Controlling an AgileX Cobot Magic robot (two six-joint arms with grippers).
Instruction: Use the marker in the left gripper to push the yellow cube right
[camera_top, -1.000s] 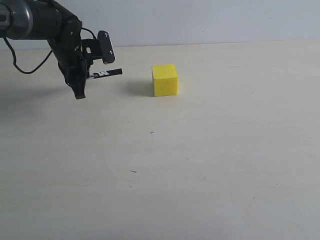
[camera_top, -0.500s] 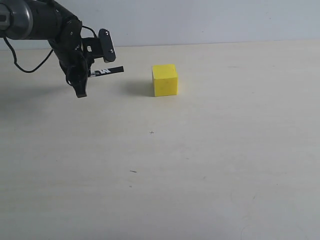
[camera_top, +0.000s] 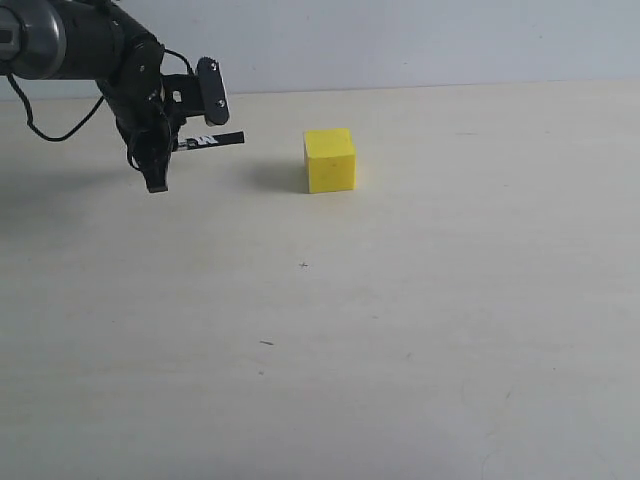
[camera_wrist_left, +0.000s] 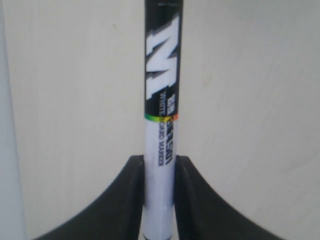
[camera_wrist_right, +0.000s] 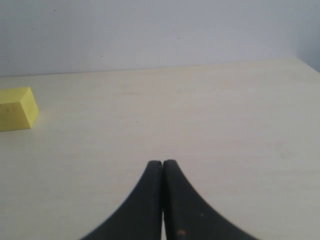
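Sitting flat on the pale table (camera_top: 400, 330), the yellow cube (camera_top: 329, 160) is seen near the far edge, close to the grey wall (camera_top: 400, 40). Nothing is touching the cube. A soft shadow is cast on the table to the left of the cube.

To the left of the cube, the marker (camera_top: 212, 140) is held almost level, with its black end pointed at the cube. A clear gap is left between that black end and the cube's left face. In the left wrist view, the marker (camera_wrist_left: 161, 100) is shown with a white barrel, a thin rainbow band and a black part with a big white letter printed on it.

Further left of the cube, the left gripper (camera_top: 183, 143) is closed around the white barrel. In the left wrist view, the left gripper (camera_wrist_left: 160, 167) is seen with its two black fingers pressed tight against both sides of the pen. A loose black cable (camera_top: 40, 130) is hung below the grey arm.

In the right wrist view, the cube (camera_wrist_right: 16, 115) is seen well away from the right gripper (camera_wrist_right: 163, 167). The right gripper's fingers are pushed together, and nothing is held between them.
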